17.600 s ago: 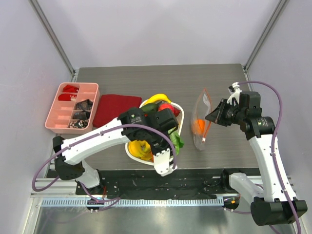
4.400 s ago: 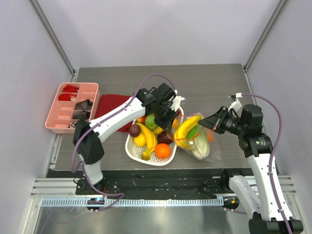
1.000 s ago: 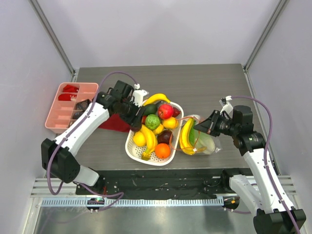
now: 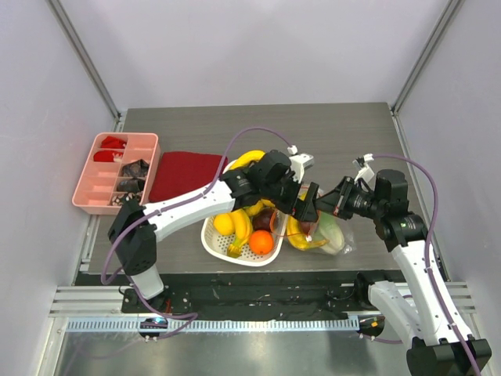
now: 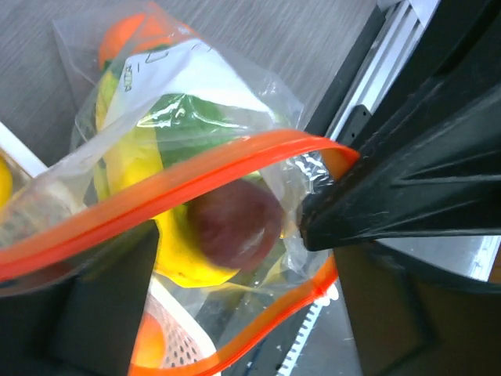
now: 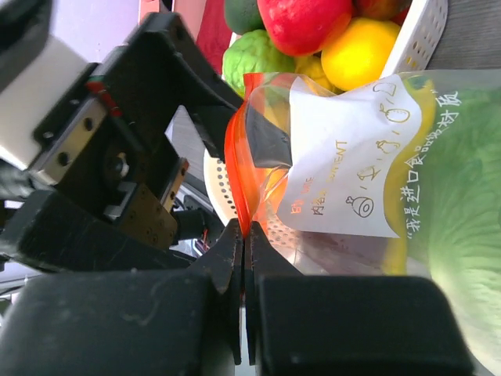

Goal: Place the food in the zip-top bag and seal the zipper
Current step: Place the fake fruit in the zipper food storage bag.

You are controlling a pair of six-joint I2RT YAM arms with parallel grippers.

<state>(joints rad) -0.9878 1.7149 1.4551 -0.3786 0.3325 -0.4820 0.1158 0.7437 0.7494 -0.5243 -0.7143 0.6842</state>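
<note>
Left claw (image 4: 307, 205), seen from above, hovers at the mouth of the zip-top bag (image 4: 343, 241), nose to nose with the right claw (image 4: 337, 205). The white basket (image 4: 211, 243) lies just to the left of it. Bananas (image 4: 296, 227) crowd the opening right below both claws, so my worry is that they will block the strip when sealing comes.

From the left wrist, the left claw stands wide apart and grips nothing. The red-orange zipper (image 5: 180, 182) loops across in front of its fingers (image 5: 94, 321). A dark purple fruit (image 5: 235, 223) sits inside the bag directly ahead, against a banana. One finger looks to be at or inside the rim. I judge that a careless pull back could snag the strip and drag it out of the other claw's pinch.

From the right wrist, the right claw's fingertips (image 6: 232, 258) are pressed together on the zipper's edge, holding the mouth up, with the white label (image 6: 344, 172) just beyond them. That hold is thin. If it slips, the bag likely slumps and food rolls out. A red apple (image 6: 305, 19) waits in the basket, further ahead.
</note>
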